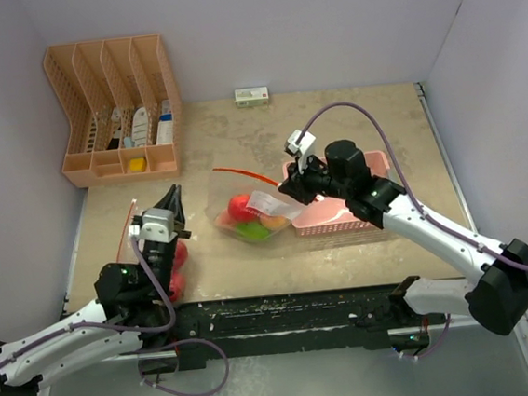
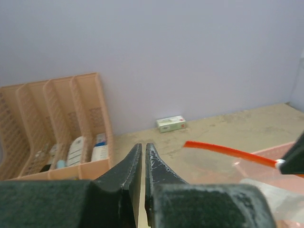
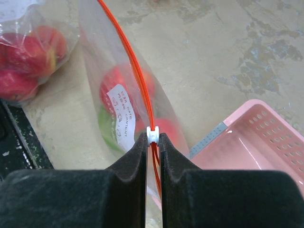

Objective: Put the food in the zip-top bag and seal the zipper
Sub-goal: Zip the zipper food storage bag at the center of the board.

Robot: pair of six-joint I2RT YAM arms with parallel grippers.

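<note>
A clear zip-top bag (image 1: 247, 220) with an orange zipper (image 1: 243, 174) lies mid-table. It holds a red apple (image 1: 240, 207), a green piece (image 1: 253, 231) and a peach-orange piece (image 1: 276, 222). My right gripper (image 1: 291, 188) is shut on the bag's white zipper slider (image 3: 152, 135), at the bag's right end beside the pink basket. The bag's food (image 3: 116, 90) shows below the zipper (image 3: 128, 57) in the right wrist view. My left gripper (image 1: 171, 205) is shut and empty, left of the bag and apart from it. Its fingertips (image 2: 143, 149) point toward the back wall, with the zipper (image 2: 228, 151) to their right.
A second clear bag of red apples (image 1: 175, 267) lies under my left arm; it also shows in the right wrist view (image 3: 28, 52). A pink basket (image 1: 341, 217) sits under my right wrist. An orange organiser (image 1: 115, 109) stands back left. A small white-and-green box (image 1: 251, 95) sits by the back wall.
</note>
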